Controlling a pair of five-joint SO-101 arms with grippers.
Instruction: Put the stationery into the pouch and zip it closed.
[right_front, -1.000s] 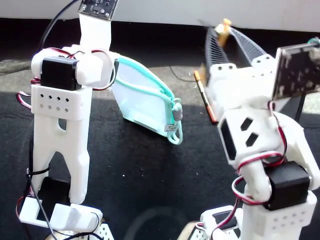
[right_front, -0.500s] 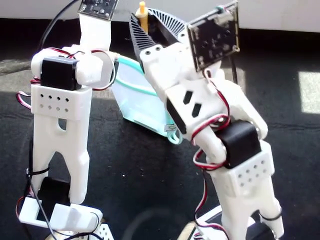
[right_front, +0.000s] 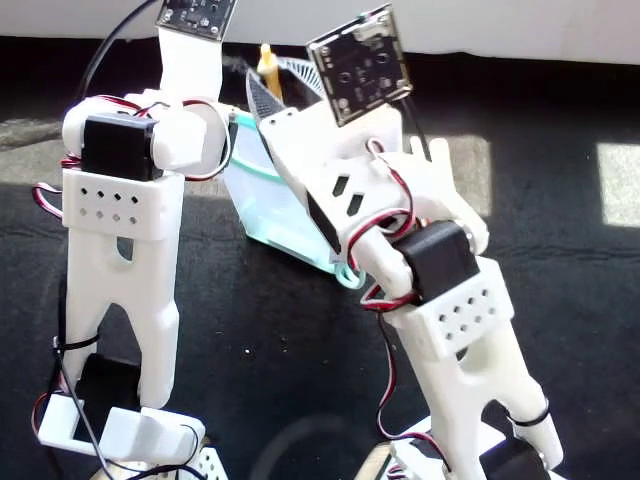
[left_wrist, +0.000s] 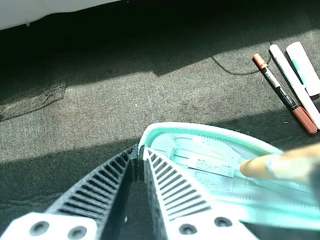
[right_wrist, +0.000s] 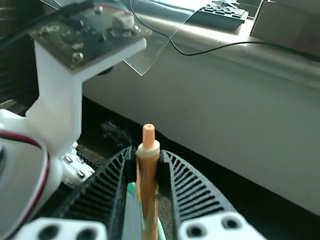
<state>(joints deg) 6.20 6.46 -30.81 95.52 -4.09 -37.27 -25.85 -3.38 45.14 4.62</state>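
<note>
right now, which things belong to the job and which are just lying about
Job: pouch, orange pen in the right gripper, brown marker, white pen, white-and-teal item.
Lying about: keyboard, black cable.

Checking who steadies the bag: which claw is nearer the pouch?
Left. The left claw is clamped on the pouch rim; the right claw holds an orange pen over its opening.
</note>
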